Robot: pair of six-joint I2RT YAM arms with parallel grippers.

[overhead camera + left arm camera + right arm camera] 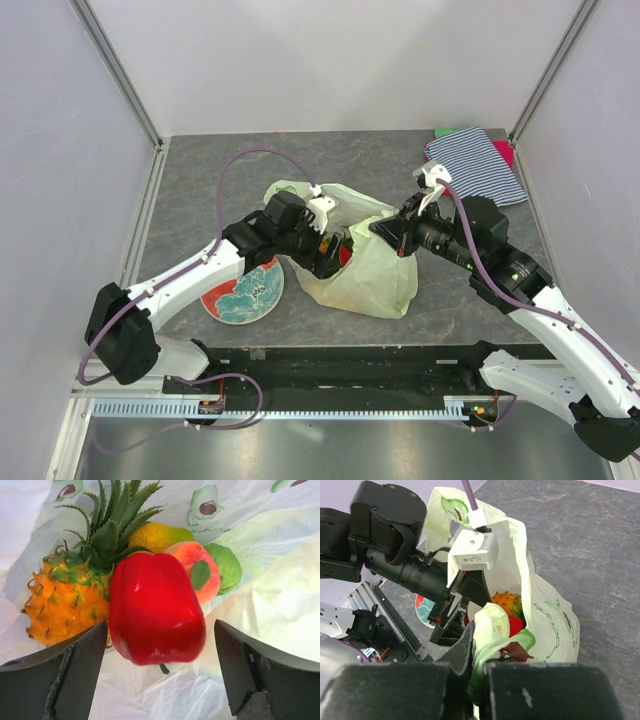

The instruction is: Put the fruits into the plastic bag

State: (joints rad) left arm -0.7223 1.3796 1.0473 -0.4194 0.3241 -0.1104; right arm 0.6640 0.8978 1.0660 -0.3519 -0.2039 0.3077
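Left gripper (160, 626) wide around red pepper (155, 610); right gripper (479, 672) pinches plastic bag (550, 625). Withdraw crooked and you snag the pineapple (65, 602) at nine o'clock.

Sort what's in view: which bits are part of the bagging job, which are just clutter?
Job: plastic bag; inside it pineapple, red pepper, peach, mango, green apple.
Lying about: red plate, striped cloth.

A dark grey, marbled table (200, 180) sits enclosed by plain white walls (330, 60) with metal corner posts (120, 72), under even, soft light.
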